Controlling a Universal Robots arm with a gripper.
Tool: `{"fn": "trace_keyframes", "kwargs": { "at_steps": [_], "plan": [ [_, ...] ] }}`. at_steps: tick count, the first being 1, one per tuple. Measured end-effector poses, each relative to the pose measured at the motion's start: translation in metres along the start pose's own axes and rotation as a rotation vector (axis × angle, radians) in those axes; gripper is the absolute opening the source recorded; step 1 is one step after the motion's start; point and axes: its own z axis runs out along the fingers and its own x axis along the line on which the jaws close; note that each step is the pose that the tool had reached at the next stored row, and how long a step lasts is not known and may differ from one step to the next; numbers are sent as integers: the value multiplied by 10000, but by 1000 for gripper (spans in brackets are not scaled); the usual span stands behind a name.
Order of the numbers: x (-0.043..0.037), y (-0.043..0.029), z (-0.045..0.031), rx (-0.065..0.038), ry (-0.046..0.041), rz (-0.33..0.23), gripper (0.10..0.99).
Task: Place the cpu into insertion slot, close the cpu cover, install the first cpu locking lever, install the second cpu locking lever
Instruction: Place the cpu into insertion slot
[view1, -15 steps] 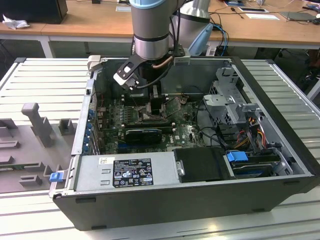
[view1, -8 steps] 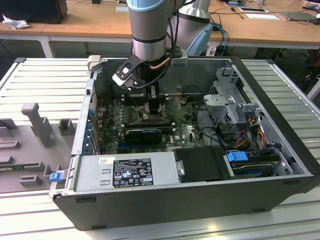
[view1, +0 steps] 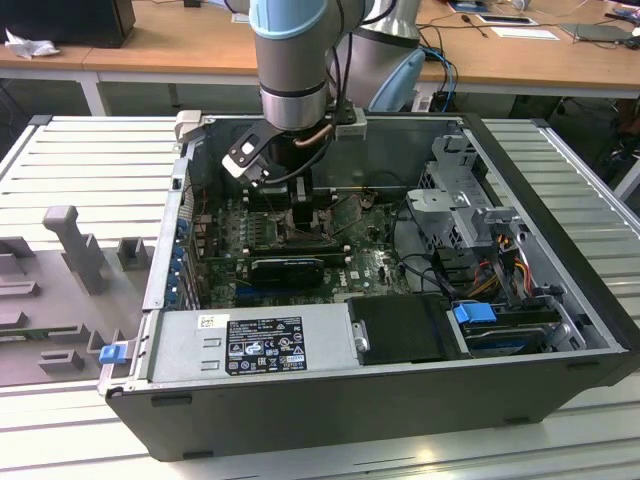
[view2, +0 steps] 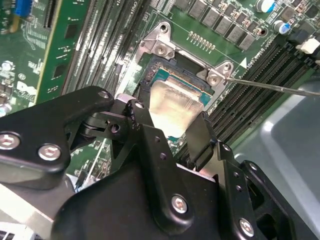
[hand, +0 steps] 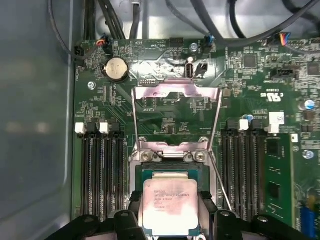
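The chip (hand: 170, 206), silver top up, sits between the black jaws, touching both, over the square socket (hand: 170, 173). Beyond it the cover (hand: 176, 92) stands swung open. Long black memory slots (hand: 102, 170) flank the socket.

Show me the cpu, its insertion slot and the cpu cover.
cpu (hand: 170, 207): first wrist view, silver top.
insertion slot (view2: 162, 42): second wrist view, silvery rim corner.
cpu cover (hand: 175, 91): first wrist view, end bar.

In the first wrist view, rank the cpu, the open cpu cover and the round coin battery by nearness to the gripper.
1. cpu, held in the gripper.
2. cpu cover, raised open just beyond the cpu.
3. coin battery, on the board past the cover.
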Motion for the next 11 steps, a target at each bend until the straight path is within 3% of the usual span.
{"fn": "trace_keyframes", "kwargs": {
  "at_steps": [11],
  "plan": [
    [-2, -9, 93, 0, -19, 69, 529]
  ]
}}
